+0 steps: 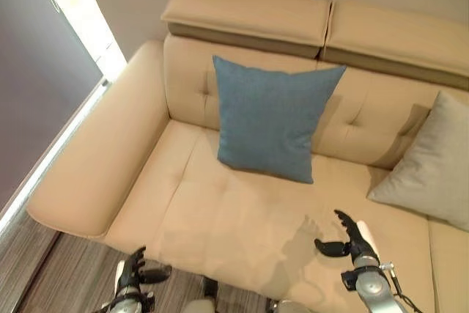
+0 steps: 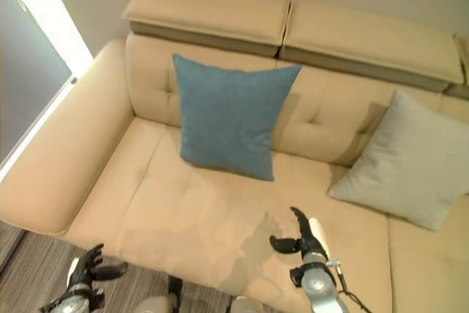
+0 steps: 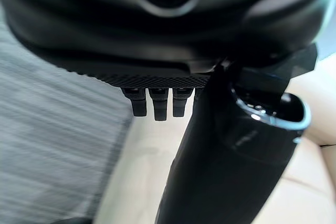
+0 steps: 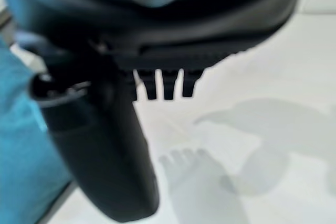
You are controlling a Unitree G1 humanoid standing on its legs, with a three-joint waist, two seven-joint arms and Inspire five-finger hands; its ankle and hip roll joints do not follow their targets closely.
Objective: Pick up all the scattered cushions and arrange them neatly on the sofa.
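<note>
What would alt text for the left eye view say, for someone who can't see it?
A blue cushion leans upright against the back of a beige sofa, with a grey cushion propped further right. Both robot hands are empty and open: the right hand over the seat, the left hand at the sofa's front edge.

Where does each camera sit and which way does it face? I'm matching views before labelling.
Left eye view: head camera, looking down at the sofa; left hand and right hand show.
Right eye view: same scene; shares the blue cushion and grey cushion.
Left wrist view: along the left hand, floor and sofa beyond.
Right wrist view: along the right hand, over the seat, blue cushion beside.
</note>
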